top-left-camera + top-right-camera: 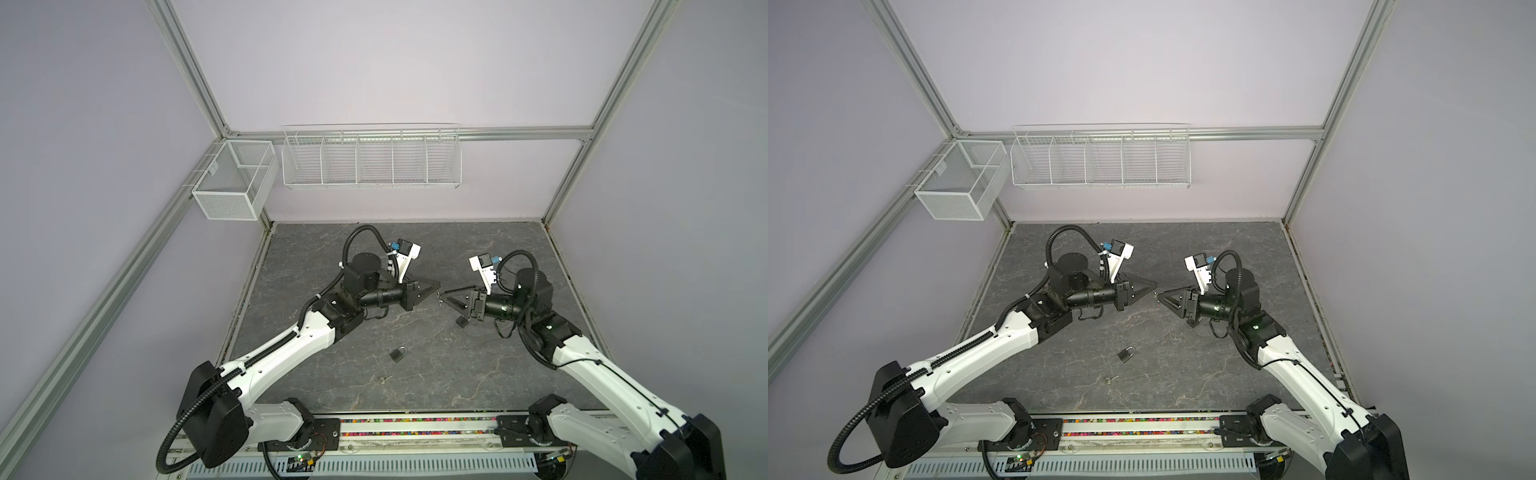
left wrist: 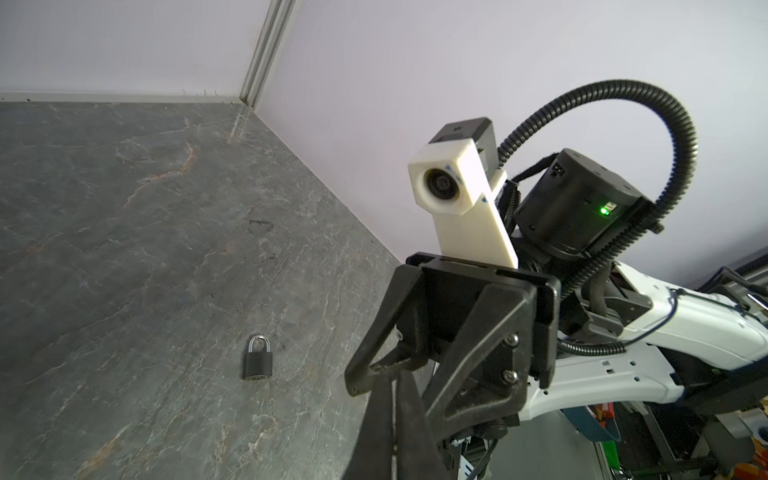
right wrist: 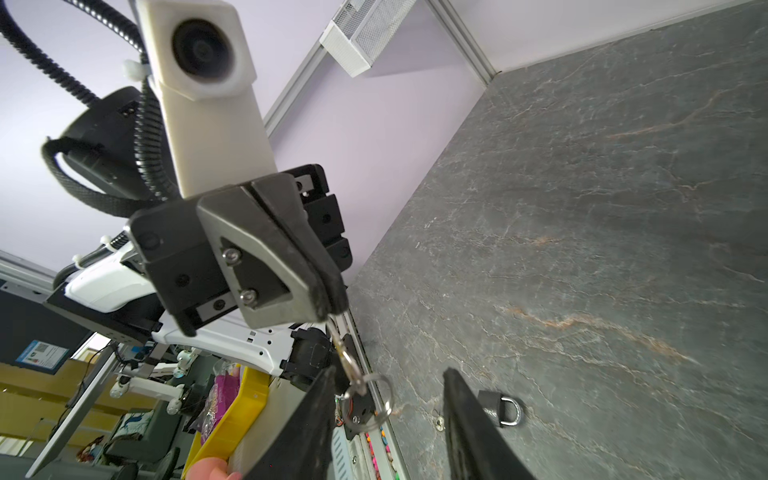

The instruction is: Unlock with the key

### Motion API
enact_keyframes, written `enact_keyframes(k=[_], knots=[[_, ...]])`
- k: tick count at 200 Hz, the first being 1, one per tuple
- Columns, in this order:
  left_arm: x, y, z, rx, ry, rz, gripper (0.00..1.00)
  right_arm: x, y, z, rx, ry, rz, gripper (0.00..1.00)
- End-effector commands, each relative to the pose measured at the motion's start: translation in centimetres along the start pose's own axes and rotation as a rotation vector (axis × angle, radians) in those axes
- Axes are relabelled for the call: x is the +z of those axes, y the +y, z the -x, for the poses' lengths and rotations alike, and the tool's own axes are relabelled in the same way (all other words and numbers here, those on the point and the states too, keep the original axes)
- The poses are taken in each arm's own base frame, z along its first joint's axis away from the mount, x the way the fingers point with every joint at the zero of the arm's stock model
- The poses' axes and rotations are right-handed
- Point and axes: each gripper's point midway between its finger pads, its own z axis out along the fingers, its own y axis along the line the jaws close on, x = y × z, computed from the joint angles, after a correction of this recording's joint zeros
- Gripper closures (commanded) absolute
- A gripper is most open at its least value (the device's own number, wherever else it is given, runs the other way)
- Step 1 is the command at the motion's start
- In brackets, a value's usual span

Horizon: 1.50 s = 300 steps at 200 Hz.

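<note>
Dark grey veined stone-look tabletop [image 1: 457, 374], lilac walls, aluminium frame, white wire baskets [image 1: 371, 156] on the back and left walls. Black padlock with silver shackle [image 1: 398, 354] lies flat, front-centre, axis diagonal, shackle pointing far-right in both top views. Left gripper [image 3: 334, 299] is pinched tight on a small silver key [image 3: 340, 338], which hangs off the tips with split rings [image 3: 358, 384] at its free end. Right gripper [image 1: 445, 294] is spread, empty, just beside. The key is clear only in the right wrist view.
</note>
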Motion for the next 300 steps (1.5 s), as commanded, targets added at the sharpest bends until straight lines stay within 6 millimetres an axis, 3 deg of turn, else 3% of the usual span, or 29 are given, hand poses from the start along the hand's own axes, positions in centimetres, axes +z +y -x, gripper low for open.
enact_keyframes(k=[1, 76, 194, 300], knots=[[0.1, -0.9, 0.5, 0.037, 0.014, -0.033, 1.00, 0.4, 1.2, -0.1, -0.039, 0.006, 0.066, 0.61], [0.2, -1.0, 0.9, 0.049, 0.013, -0.030, 1.00, 1.2, 1.2, -1.5, -0.050, 0.051, 0.064, 0.68], [0.0, -1.0, 0.7, 0.049, 0.020, -0.024, 1.00, 0.5, 0.9, -1.2, -0.069, 0.033, 0.028, 0.73], [0.4, -1.1, 0.1, 0.038, 0.050, -0.053, 1.00, 0.4, 0.9, -1.1, -0.084, 0.029, 0.031, 0.84]])
